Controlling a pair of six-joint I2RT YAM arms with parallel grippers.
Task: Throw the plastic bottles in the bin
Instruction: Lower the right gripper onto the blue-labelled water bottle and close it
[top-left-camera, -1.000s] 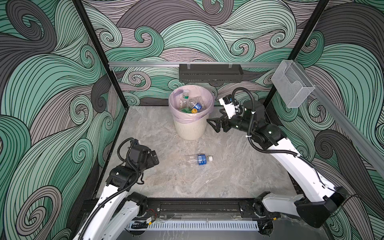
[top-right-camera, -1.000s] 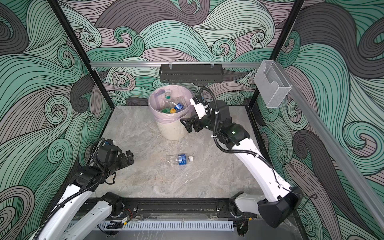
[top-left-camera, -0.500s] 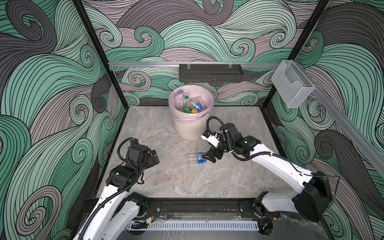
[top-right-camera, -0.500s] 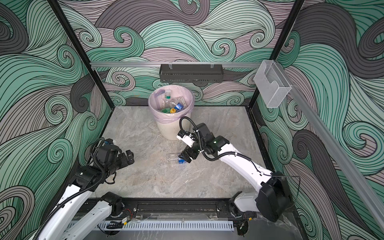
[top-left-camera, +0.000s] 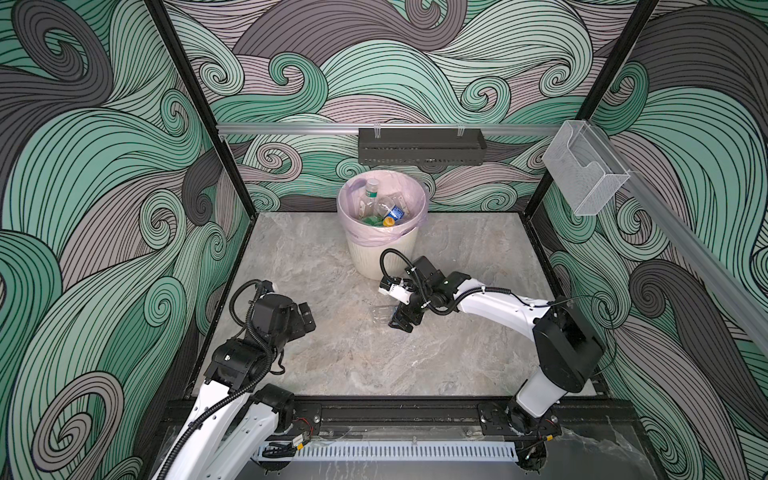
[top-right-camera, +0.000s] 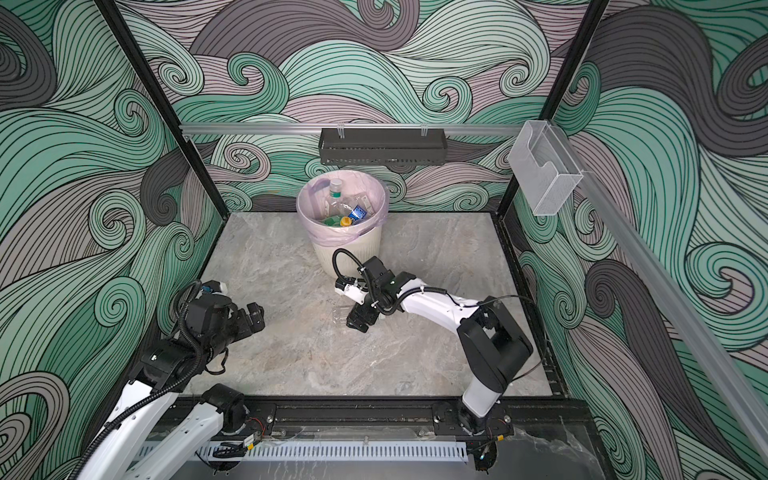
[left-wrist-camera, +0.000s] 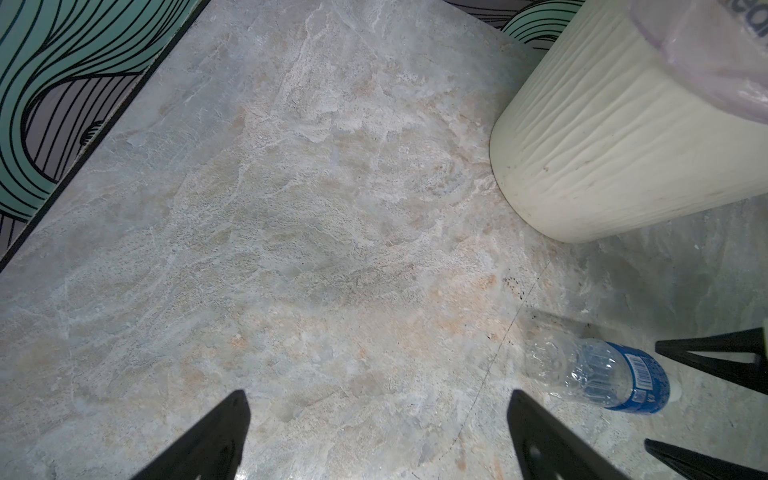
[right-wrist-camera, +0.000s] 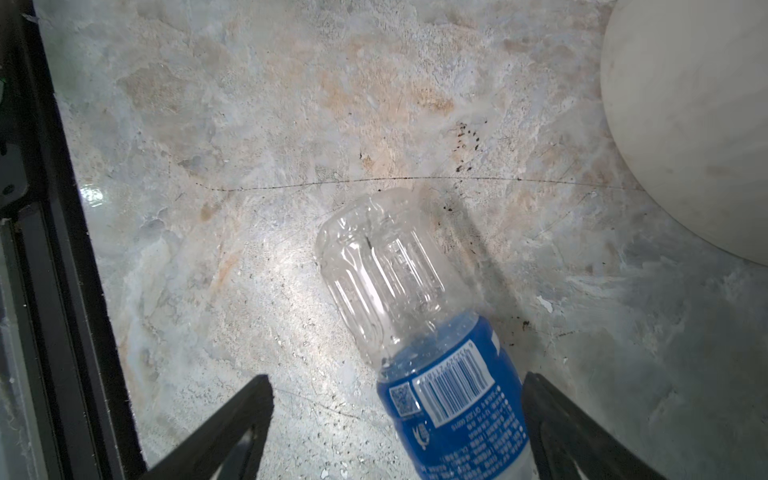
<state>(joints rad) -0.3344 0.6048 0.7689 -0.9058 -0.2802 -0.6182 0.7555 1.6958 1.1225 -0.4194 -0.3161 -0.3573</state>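
A clear plastic bottle (top-left-camera: 382, 312) with a blue label is lying on its side on the grey marbled surface (top-left-camera: 374, 365), near the bin (top-left-camera: 365, 262) on its front side and apart from it. The right gripper (top-left-camera: 405, 320) is reaching down at the bottle's labelled end, with its jaws standing wide. In the right wrist view the gripper (right-wrist-camera: 397, 378) is straddling the bottle (right-wrist-camera: 395, 282): one black finger is sitting just beside the label, the other is standing well off, and bare surface is showing between that finger and the bottle. Whether the near finger is touching the plastic cannot be told.

The cream ribbed bin is standing upright towards the back of the surface, with a pale pink bag (top-left-camera: 353, 232) folding over its rim. Several bottles (top-left-camera: 380, 208) are lying inside it in a jumble, among them a clear one with a white cap, one with a blue label and one with a yellow cap.

The left gripper (top-left-camera: 305, 318) is hovering over the left part of the surface, well apart from the bottle, with its jaws spread wide and nothing between them. In the left wrist view the bottle (left-wrist-camera: 598, 374) is lying off to one side of its fingers.
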